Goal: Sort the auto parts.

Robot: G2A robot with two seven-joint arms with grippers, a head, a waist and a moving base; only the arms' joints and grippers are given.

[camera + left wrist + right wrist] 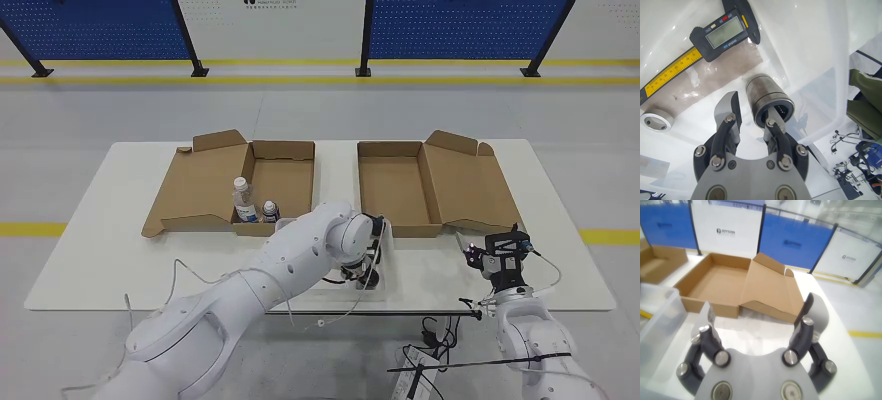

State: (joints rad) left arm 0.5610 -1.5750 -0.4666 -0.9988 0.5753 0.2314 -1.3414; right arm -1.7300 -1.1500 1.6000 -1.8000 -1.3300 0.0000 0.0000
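Left wrist view puts the left gripper (pixel 753 105) down inside the clear bin (pixel 810 56), jaws part open and straddling one wall of the linear bearing (pixel 765 94). One finger sits inside the bore, while the ribbed pad of the other stands just beside the steel shell, with a thin gap showing between them. The bearing lies on the bin floor with its open end turned to the wrist and its long axis running away from it, roughly in line with the fingers. Closing would therefore likely pinch the wall from inside and outside rather than span the full barrel. Just beyond its far end lies a brownish plastic packet (pixel 715 75), with a digital caliper (pixel 723 36) resting across it. A flat metal ring (pixel 656 121) sits off to one side, apart from the bearing. Farther off, the right gripper (pixel 758 302) hangs over the table top in front of the right box with jaws wide and nothing between them, well apart from the bin, so the left arm is plainly the nearer. Beyond both stand the two open cardboard boxes, the left box (pixel 285 175) holding two small bottles (pixel 243 198) and the right box (pixel 395 190) bare.
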